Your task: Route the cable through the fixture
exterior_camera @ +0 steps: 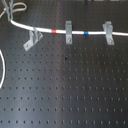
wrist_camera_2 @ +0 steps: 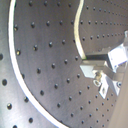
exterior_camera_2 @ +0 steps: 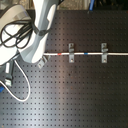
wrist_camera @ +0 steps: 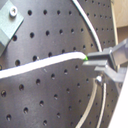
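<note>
The white cable (exterior_camera: pixel 45 30) runs from the first exterior view's upper left to its right edge, with a red band (exterior_camera: pixel 54 31) and a blue band (exterior_camera: pixel 86 33). It passes by the prong tops of the skewed grey fixture (exterior_camera: pixel 32 38); I cannot tell if it sits between them. In the second exterior view the cable (exterior_camera_2: pixel 92 52) shows, and the arm (exterior_camera_2: pixel 40 25) partly covers the fixture (exterior_camera_2: pixel 43 61). In the first wrist view my gripper (wrist_camera: pixel 93 65) is shut on the cable (wrist_camera: pixel 45 65), with the fixture (wrist_camera: pixel 7 25) close by. The second wrist view shows the gripper (wrist_camera_2: pixel 95 70) on the cable (wrist_camera_2: pixel 79 35).
Two narrow upright grey clips (exterior_camera: pixel 67 31) (exterior_camera: pixel 107 33) hold the cable further along; they also show in the second exterior view (exterior_camera_2: pixel 71 52) (exterior_camera_2: pixel 104 52). A slack loop of cable (exterior_camera_2: pixel 22 92) lies near the second exterior view's left. The arm's dark hoses (exterior_camera_2: pixel 15 35) hang over the board.
</note>
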You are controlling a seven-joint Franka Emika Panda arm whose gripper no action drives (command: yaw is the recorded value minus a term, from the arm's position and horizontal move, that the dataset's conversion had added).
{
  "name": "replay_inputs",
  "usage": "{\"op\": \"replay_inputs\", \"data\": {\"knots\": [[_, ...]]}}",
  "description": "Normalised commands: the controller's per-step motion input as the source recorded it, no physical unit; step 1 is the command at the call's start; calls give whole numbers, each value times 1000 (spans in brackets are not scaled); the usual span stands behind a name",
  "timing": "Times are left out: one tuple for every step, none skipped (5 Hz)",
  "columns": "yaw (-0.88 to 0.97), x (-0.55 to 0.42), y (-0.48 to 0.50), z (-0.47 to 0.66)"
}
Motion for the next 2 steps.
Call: {"op": "replay_inputs", "data": {"knots": [[-14,284,-533,-316],[-14,282,-552,-189]]}}
